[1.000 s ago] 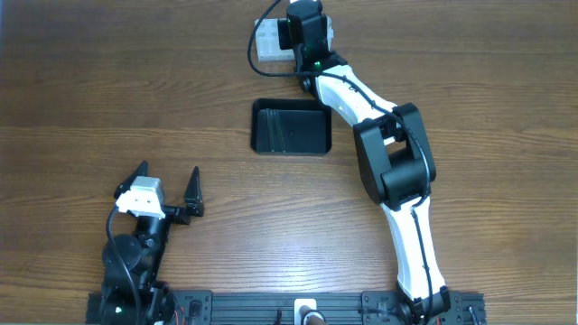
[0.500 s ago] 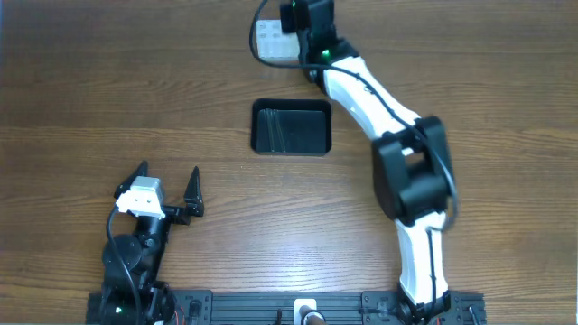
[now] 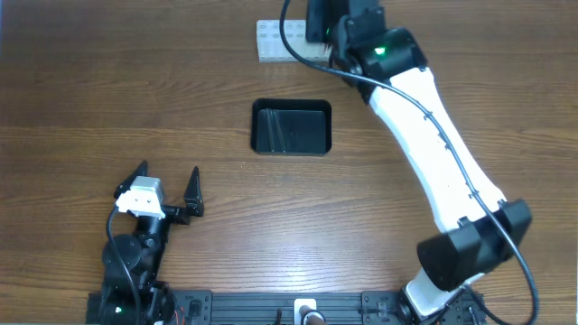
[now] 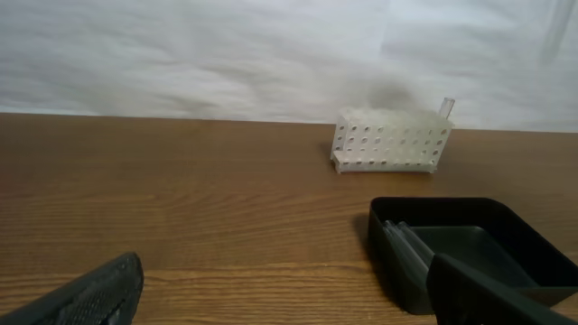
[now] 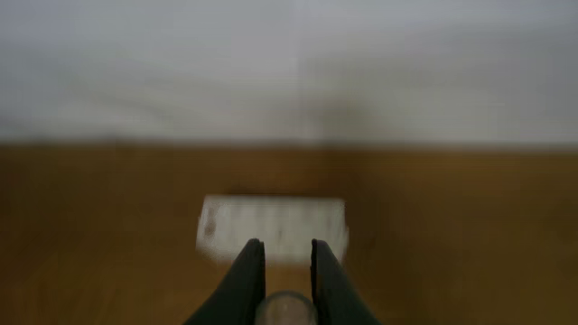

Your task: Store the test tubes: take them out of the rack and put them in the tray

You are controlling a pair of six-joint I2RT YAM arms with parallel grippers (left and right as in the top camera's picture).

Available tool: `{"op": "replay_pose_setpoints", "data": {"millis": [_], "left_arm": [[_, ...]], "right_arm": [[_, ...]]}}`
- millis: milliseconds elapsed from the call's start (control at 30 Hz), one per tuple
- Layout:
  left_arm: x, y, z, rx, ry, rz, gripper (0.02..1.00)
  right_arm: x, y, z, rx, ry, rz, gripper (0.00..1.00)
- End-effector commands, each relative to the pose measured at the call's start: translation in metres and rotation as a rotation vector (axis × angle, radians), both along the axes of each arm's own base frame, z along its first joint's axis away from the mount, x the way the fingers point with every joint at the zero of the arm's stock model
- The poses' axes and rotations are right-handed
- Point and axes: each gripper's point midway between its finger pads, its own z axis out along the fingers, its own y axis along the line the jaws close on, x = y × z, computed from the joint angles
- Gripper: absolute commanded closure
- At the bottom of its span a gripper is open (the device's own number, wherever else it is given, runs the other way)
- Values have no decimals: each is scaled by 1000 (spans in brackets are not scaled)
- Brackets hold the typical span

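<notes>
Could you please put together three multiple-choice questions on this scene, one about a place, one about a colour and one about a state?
1. Where does the rack stand?
A. Beyond the tray, farther from the arms' bases.
B. Between the tray and the bases.
C. Inside the tray.

2. What colour is the tray?
A. White.
B. Black.
C. Blue.

3. How is the left gripper?
A. Shut on a tube.
B. Shut on the tray's rim.
C. Open and empty.

Answers:
1 A: the top view shows the rack up the picture from the tray.
2 B: its walls are black in the top and left wrist views.
3 C: its jaws stand wide apart with nothing between them.
</notes>
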Motion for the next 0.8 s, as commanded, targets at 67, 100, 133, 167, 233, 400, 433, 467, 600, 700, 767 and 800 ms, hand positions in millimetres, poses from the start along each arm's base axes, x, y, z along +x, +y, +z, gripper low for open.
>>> {"op": "replay_pose_setpoints", "data": {"millis": [67, 100, 133, 167, 233, 400, 433, 467, 600, 700, 767, 800], "left_arm": [[0, -1, -2, 10, 0, -8, 18], [0, -1, -2, 10, 0, -8, 18], [0, -1, -2, 10, 0, -8, 18], [0, -1, -2, 10, 0, -8, 18], [0, -1, -2, 10, 0, -8, 18], [0, -1, -2, 10, 0, -8, 18], [0, -1, -2, 10, 0, -8, 18], [0, -1, -2, 10, 0, -8, 18], [0, -1, -2, 10, 0, -8, 18], [0, -1, -2, 10, 0, -8, 18], [0, -1, -2, 10, 0, -8, 18], [0, -1, -2, 10, 0, -8, 18]], "right_arm": [[-32, 39, -99, 53, 327, 84, 991], [-35, 41, -111, 47, 357, 79, 991], [-38, 43, -123, 39, 387, 76, 993], [-40, 46, -133, 29, 410, 76, 989], [-44, 50, -151, 6, 453, 83, 991], [-48, 54, -187, -4, 531, 46, 987], [-48, 54, -193, -6, 543, 40, 965], [-49, 54, -200, -9, 557, 32, 963], [-51, 53, -224, -25, 603, 14, 952], [-52, 53, -233, -34, 619, 12, 945], [-51, 53, -238, -37, 624, 12, 925], [-51, 53, -241, -39, 627, 12, 925]]}}
